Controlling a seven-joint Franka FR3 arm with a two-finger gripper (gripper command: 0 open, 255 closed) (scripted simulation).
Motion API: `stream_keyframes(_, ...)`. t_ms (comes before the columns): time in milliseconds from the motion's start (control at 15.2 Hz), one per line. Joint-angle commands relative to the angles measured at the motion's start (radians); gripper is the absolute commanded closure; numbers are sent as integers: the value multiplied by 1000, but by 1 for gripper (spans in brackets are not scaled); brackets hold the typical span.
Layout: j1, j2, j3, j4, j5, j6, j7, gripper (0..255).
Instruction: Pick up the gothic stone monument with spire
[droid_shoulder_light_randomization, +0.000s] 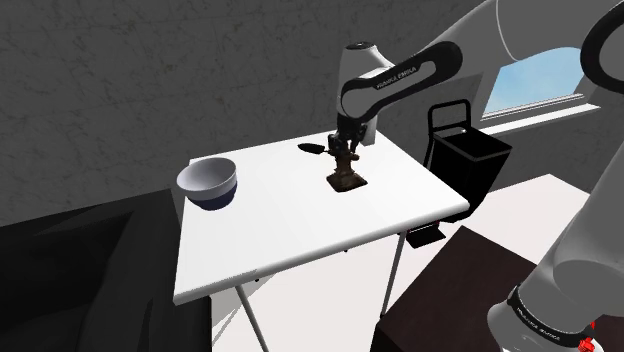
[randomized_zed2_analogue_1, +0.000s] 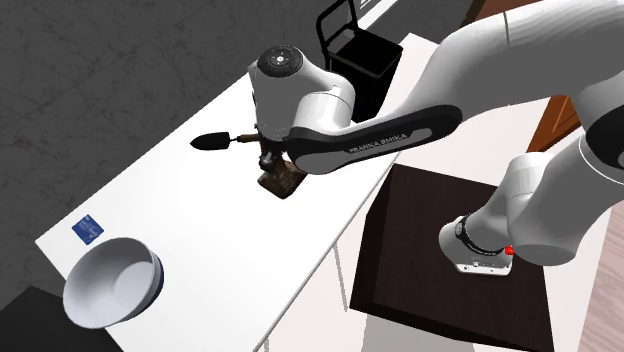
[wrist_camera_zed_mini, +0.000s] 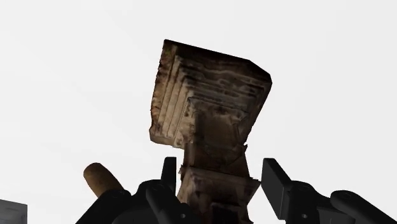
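stage: reach looks done, grasp and lift still to do | my gripper (wrist_camera_zed_mini: 219, 173): spread, straddling the spire, a gap showing at one finger, nothing pinched | stone monument (wrist_camera_zed_mini: 210, 102): upright, base on the white table (droid_shoulder_light_randomization: 300, 230) | next: close, then raise

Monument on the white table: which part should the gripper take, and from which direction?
Take the monument by its slim upper shaft, coming straight down from above. It stands upright on the table on a broad stepped base, likely too wide to span, while the shaft fits between the open fingers of the gripper.
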Motion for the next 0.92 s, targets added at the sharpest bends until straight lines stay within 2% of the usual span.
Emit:
stream_keyframes(0,0,-10,1,16,2,-25,-2,255)
stream_keyframes(726,1,-53,2,113,12,-165,-15,255)
stream_keyframes(858,1,-54,2,115,12,-167,-15,255)
